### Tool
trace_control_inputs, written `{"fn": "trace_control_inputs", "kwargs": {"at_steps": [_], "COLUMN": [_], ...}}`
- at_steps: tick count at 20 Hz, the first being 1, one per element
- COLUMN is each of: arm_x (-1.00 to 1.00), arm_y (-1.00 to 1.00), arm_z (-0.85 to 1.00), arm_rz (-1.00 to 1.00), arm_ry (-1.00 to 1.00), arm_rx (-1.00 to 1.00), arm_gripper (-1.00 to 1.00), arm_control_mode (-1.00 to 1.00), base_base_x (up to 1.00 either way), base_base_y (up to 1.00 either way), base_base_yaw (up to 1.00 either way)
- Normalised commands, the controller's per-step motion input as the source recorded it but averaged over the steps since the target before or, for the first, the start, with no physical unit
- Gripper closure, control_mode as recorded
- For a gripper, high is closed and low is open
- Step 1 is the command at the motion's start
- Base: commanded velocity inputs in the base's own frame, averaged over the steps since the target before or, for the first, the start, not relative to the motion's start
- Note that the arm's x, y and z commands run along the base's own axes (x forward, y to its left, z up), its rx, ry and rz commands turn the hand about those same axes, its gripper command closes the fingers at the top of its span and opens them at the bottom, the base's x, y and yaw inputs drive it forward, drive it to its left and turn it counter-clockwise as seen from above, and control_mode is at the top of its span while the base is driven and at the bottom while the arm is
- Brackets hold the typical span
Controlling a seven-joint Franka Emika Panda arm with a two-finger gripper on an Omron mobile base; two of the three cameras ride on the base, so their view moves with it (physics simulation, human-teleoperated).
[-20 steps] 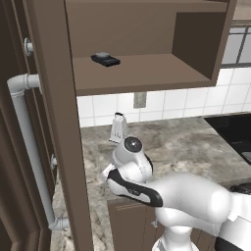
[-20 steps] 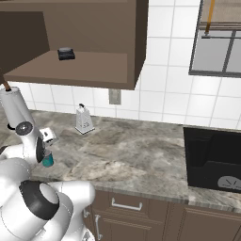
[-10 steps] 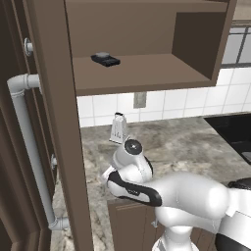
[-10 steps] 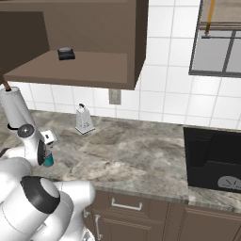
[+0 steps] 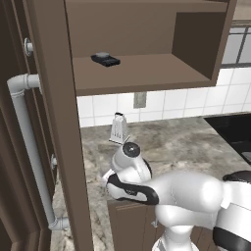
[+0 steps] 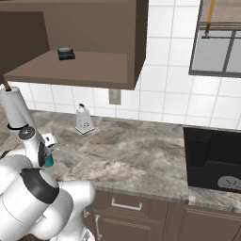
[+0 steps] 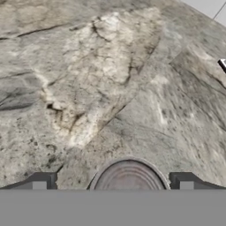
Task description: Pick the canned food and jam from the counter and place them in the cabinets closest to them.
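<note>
Arm folded low over the counter (image 6: 141, 155), hand pointing down at the can (image 7: 128, 175). Can: teal side in the right base view (image 6: 49, 161), ribbed silvery top in the hand view. Gripper (image 7: 112, 183) spread wide, one fingertip (image 7: 40, 182) either side of the can, not clamping it. Can stands on the counter near its front edge.

Grey-brown marbled counter (image 6: 141, 155) (teal can (image 6: 49, 161))

Two base cameras look forward and down from behind the arm at seven and five o'clock, sharing the counter (image 6: 141, 155), metal grater (image 5: 119, 128) and open cabinets (image 5: 137, 73), while the hand camera hovers close above the stone.
</note>
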Motion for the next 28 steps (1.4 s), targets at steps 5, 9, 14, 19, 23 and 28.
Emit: {"fn": "trace_control_inputs", "kwargs": {"at_steps": [5, 9, 14, 19, 23, 28], "arm_x": [0.00, 0.00, 0.00, 0.00, 0.00, 0.00], "arm_y": [0.00, 0.00, 0.00, 0.00, 0.00, 0.00], "arm_z": [-0.31, -0.14, 0.00, 0.00, 0.00, 0.13], "arm_rz": [0.00, 0.00, 0.00, 0.00, 0.00, -0.01], "arm_ry": [0.03, 0.00, 0.01, 0.00, 0.00, 0.00], "arm_rx": [-0.02, -0.01, 0.00, 0.00, 0.00, 0.02], "arm_gripper": [-1.00, -1.00, 1.00, 1.00, 1.00, 1.00], "arm_control_mode": [-1.00, -1.00, -1.00, -1.00, -1.00, -1.00], "base_base_x": [0.00, 0.00, 0.00, 0.00, 0.00, 0.00], "base_base_y": [0.00, 0.00, 0.00, 0.00, 0.00, 0.00], "base_base_yaw": [0.00, 0.00, 0.00, 0.00, 0.00, 0.00]}}
